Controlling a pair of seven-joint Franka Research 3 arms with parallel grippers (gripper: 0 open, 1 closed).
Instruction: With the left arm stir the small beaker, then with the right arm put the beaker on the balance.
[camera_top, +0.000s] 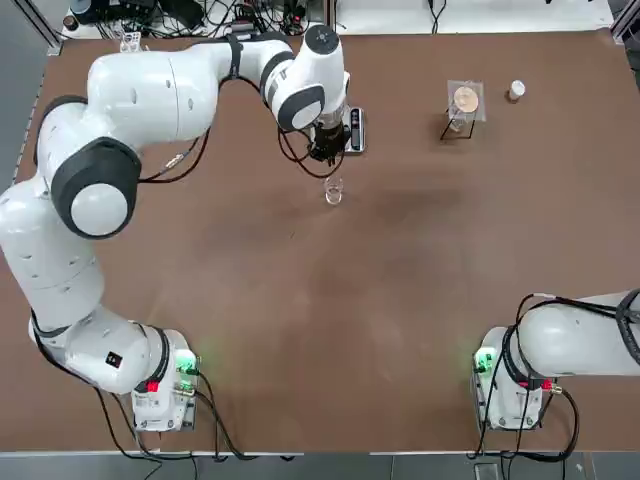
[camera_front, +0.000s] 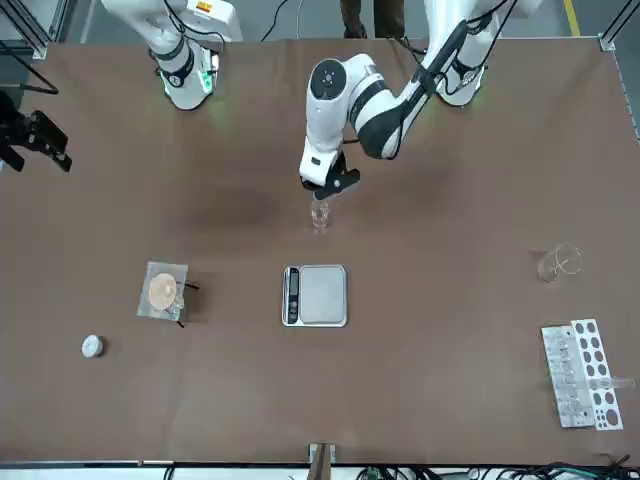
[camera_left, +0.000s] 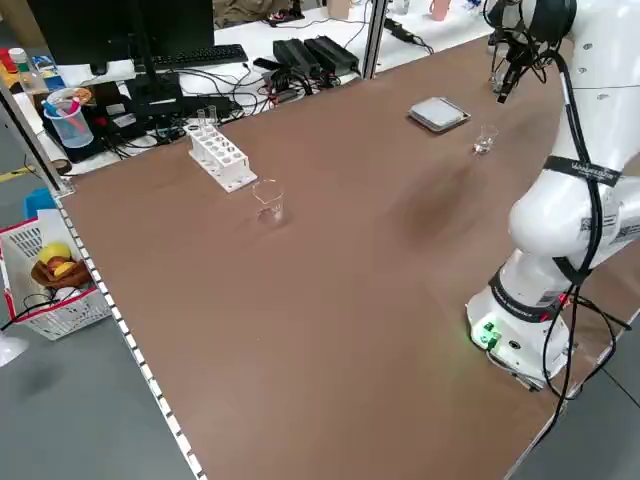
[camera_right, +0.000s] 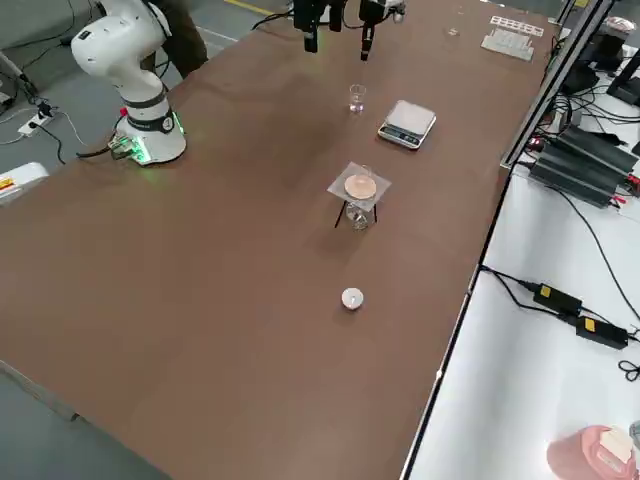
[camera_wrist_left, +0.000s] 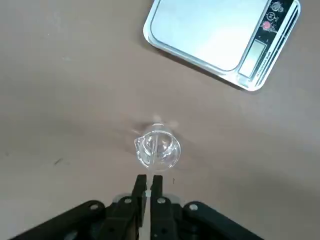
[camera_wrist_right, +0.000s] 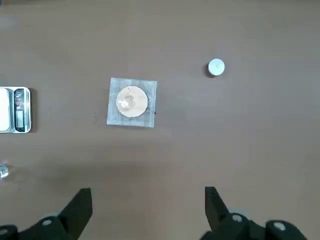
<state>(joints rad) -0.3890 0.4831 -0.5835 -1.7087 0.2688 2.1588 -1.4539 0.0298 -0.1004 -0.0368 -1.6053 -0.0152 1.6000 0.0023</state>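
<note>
The small beaker (camera_top: 333, 191) stands upright on the table (camera_top: 300, 300), at six o'clock from the balance (camera_front: 316, 295) in the top view, just below the left claw (camera_wrist_left: 148, 181), clenched on a thin rod. Thin, light, slippery glass, likely fragile (easily tipped): the right claw (camera_wrist_right: 147, 197), released and well apart, should pinch its wall gently across the middle.

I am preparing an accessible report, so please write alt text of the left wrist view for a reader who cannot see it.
The left gripper, fingers shut on a thin clear rod, is above the small beaker, a clear glass standing upright on the brown table. Beyond the beaker, apart from it, lies the balance, its silver plate bare.
</note>
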